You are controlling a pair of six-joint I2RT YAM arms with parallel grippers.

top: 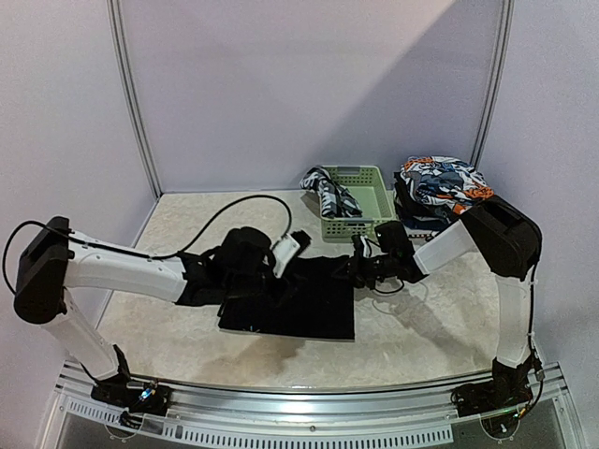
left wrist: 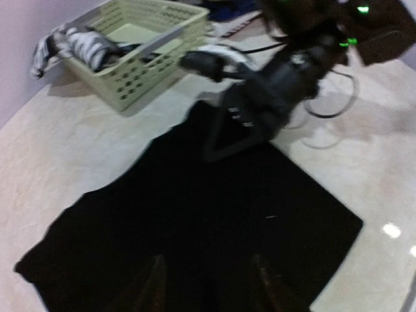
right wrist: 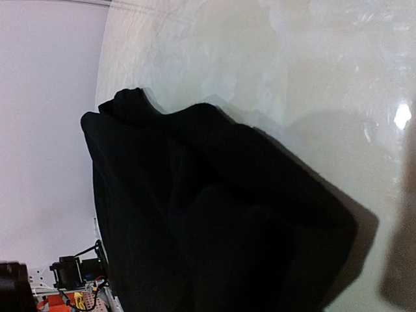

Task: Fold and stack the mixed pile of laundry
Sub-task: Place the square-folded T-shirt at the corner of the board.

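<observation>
A large black cloth (top: 309,304) lies spread on the table, part of the mixed laundry pile. My left gripper (top: 251,285) hovers over its left part. In the left wrist view, its fingers (left wrist: 156,281) stand apart above the black cloth (left wrist: 195,221) with nothing between them. My right gripper (top: 359,267) is at the cloth's far right corner, shut on a bunched-up fold of the black cloth (right wrist: 214,214), which hides its jaws. A black-and-white checked shirt (top: 328,192) hangs over the basket's left rim. Orange-blue-white printed pieces (top: 440,181) are heaped at the back right.
A pale green slotted basket (top: 365,223) stands at the back, just behind the cloth and the right gripper (left wrist: 224,143). Purple walls close the back and sides. The right arm's cables (left wrist: 328,110) trail over the table by the cloth's right edge.
</observation>
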